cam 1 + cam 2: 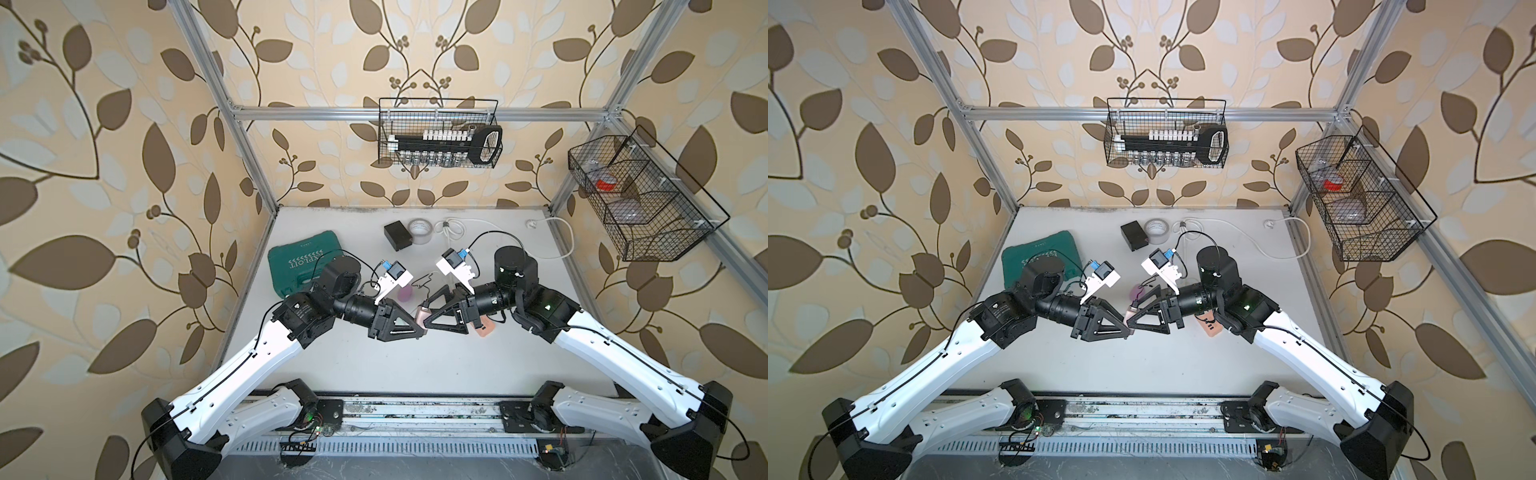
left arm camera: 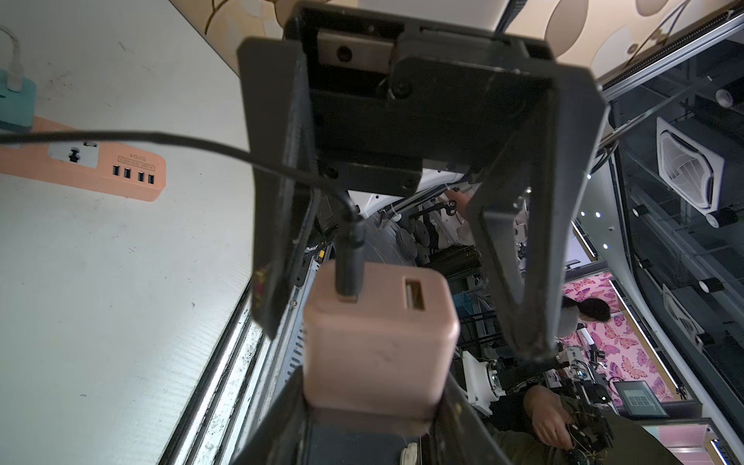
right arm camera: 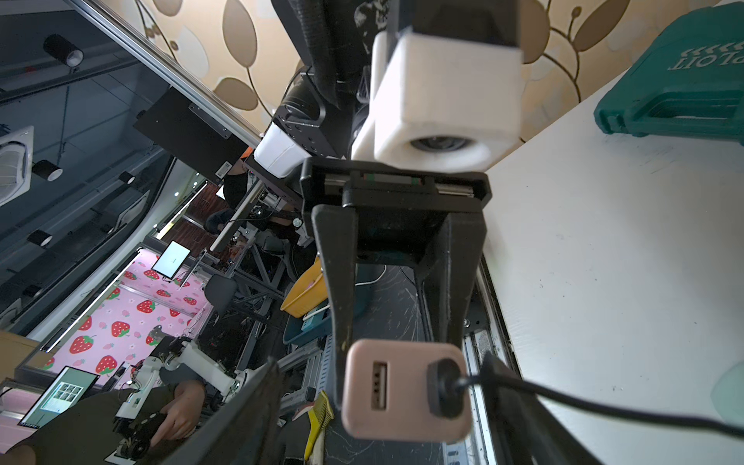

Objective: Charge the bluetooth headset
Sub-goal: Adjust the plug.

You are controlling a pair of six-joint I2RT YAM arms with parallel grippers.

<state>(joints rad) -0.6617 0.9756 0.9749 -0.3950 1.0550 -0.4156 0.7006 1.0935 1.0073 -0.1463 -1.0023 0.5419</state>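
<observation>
A matte, blush-pink, round-cornered USB charger block (image 3: 404, 388) is clamped by the left gripper (image 3: 394, 338), while the right gripper (image 2: 398, 334) is spread wide around its port face, with nothing held. A thin black cable (image 2: 181, 137) is already plugged into one of its two slots, so the block likely remains to be fitted to the peach power strip (image 2: 80, 169) nearby. The headset is presumed to be the small lilac blob (image 1: 405, 293) just behind the block.

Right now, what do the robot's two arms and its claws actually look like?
The left arm and right arm match: white shells, black joint housings, a thin black cable clipped along each. The left gripper and right gripper are black, with hollow triangular fingers. A white camera mount with a blue part sits over each wrist; a green light glows on the right arm.
</observation>
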